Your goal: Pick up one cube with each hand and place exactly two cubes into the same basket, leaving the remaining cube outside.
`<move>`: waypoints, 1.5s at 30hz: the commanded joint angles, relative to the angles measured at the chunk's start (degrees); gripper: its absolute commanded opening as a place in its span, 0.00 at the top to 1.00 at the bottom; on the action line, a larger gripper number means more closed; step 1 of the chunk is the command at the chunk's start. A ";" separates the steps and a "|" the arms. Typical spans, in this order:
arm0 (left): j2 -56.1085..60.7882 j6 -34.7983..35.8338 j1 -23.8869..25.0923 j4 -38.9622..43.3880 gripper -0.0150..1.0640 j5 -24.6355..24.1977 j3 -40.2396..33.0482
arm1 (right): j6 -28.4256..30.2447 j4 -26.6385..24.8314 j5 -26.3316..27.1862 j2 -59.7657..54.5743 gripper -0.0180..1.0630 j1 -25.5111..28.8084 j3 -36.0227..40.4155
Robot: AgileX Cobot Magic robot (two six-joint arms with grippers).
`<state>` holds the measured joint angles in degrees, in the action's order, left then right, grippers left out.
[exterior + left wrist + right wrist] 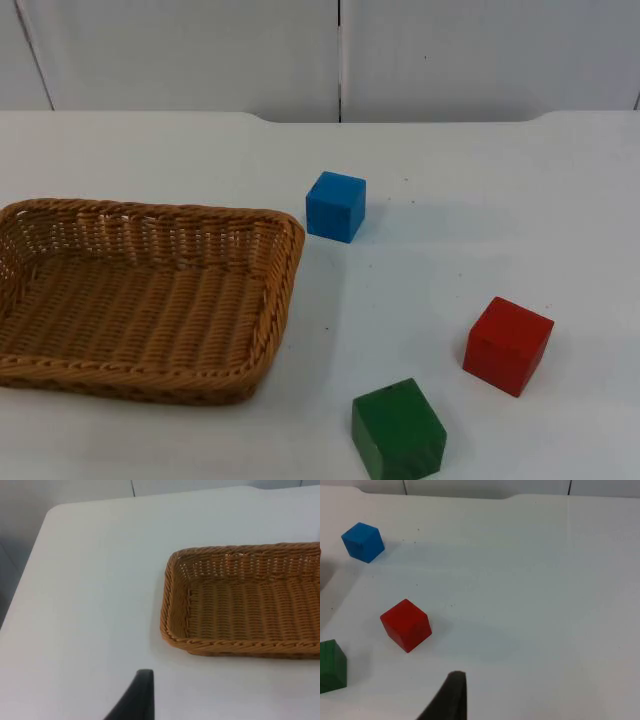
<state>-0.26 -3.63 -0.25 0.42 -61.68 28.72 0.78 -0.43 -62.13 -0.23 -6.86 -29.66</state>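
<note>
Count of items on the white table (pixel 500 180): three cubes and one basket.

Cubes, one of each colour: one blue cube (pixel 336 206), one red cube (pixel 508 345), one green cube (pixel 398 430). All three stand on the table surface, apart from one another; none lies in the basket.

Baskets: one woven basket (pixel 285 262), holding no cubes.

Relative to the right gripper's fingertip (pixel 451 696), the red cube is nearest, the green cube beside it, the blue cube farthest. The basket lies ahead of the left gripper's fingertip (pixel 140 696).
</note>
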 commanded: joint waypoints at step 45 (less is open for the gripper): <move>-9.28 0.76 0.27 -5.96 0.01 2.75 5.97 | 1.76 0.03 9.63 -16.79 0.01 0.34 -7.41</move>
<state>-9.07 -3.42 -0.25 -4.55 -59.59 34.35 2.33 -0.41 -53.66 -16.66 -6.86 -36.68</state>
